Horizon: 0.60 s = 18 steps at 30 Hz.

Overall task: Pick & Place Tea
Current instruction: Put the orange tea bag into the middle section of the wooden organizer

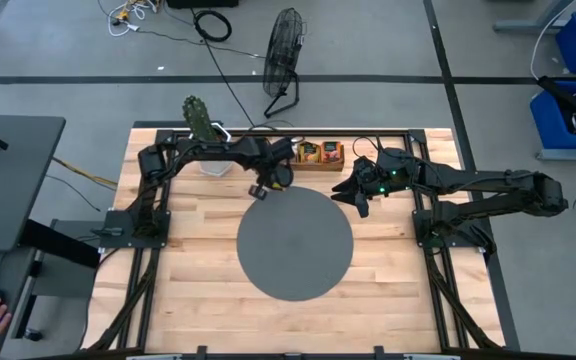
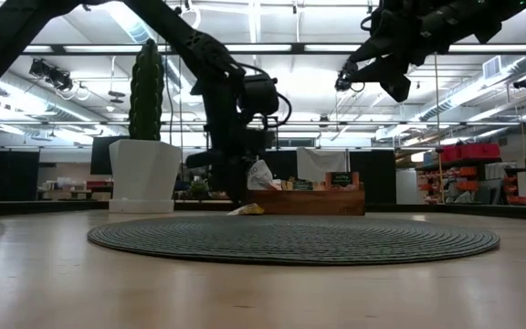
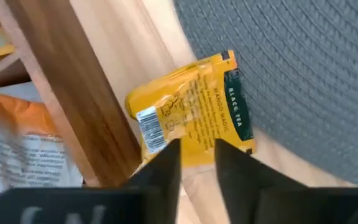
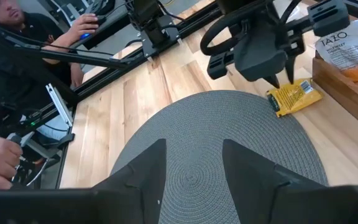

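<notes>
Overall light: the scene was evenly and brightly lit from overhead, with no harsh glare noted on the wooden table (image 1: 198, 280).
Light source: long ceiling strip lights (image 2: 272, 50) were seen in the low view, bright and slightly blown out.
Shadows: only soft, short shadows were cast around the round grey mat (image 1: 295, 243).
Backlight: in the low view the arms were rendered as near silhouettes against the bright room.
Focus: the near tabletop in the low view was blurred.
Close range: the left gripper's fingers (image 3: 166, 168) were seen soft and out of focus, while print on the yellow tea sachet (image 3: 194, 106) remained partly legible.
</notes>
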Motion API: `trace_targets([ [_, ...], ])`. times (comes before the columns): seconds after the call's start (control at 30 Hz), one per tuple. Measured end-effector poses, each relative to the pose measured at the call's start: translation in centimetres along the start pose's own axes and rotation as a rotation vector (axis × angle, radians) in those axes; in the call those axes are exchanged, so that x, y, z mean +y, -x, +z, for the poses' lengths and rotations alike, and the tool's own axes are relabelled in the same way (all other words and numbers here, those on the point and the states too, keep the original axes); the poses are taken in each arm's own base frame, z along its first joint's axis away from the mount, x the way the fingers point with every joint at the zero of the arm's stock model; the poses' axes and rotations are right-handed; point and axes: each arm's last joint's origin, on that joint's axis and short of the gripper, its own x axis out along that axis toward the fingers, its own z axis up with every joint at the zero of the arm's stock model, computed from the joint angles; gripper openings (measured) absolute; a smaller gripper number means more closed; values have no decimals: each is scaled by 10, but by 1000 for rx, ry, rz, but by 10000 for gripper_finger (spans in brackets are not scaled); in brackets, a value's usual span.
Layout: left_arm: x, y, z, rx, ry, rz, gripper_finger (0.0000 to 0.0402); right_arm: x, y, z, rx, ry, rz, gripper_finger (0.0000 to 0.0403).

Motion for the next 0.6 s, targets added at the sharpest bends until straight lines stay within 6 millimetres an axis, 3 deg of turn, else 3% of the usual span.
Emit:
trace_targets([
  [0.17, 4, 0, -5, 2, -97, -1, 181, 0, 0, 0, 0, 0, 0, 165],
  [0.27, 5, -3, -6, 7, -139, -5, 208, 0, 0, 0, 0, 0, 1, 165],
  [0.4, 2, -16, -10, 33, -143, -46, 209, 0, 0, 0, 0, 0, 1, 165],
  [0.6, 1, -23, -12, 39, -129, -82, 181, 0, 0, 0, 0, 2, 2, 165],
])
